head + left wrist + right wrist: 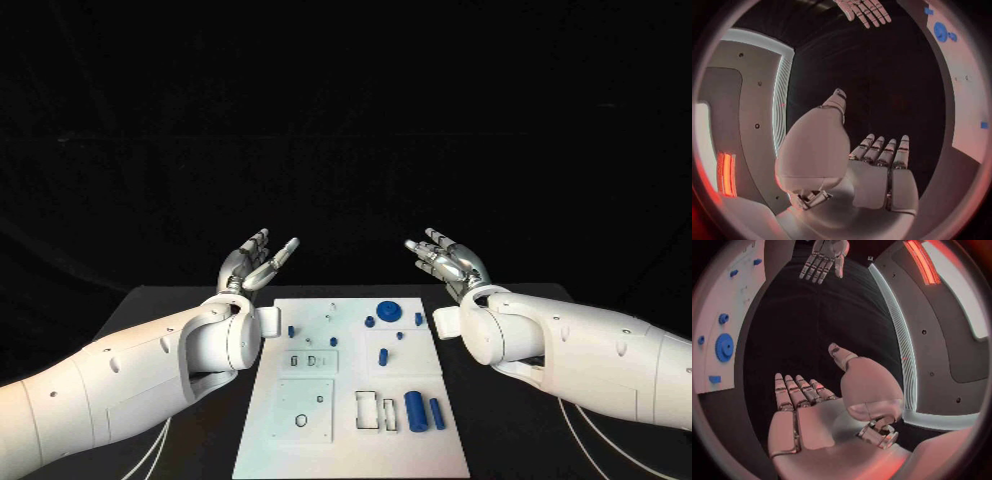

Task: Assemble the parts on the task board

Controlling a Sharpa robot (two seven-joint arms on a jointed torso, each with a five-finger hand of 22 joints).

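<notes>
The task board (353, 400) lies flat in the lower middle of the head view, on the black counter (173, 300). Blue parts (415, 410) rest on it: a round gear (388, 309) near its upper edge, two upright-lying cylinders toward its lower right. The left hand (257, 262) is raised left of center, fingers spread wide, holding nothing. The right hand (447, 258) mirrors it right of center, also wide and empty. Both are above the board's far end, well apart from it.
</notes>
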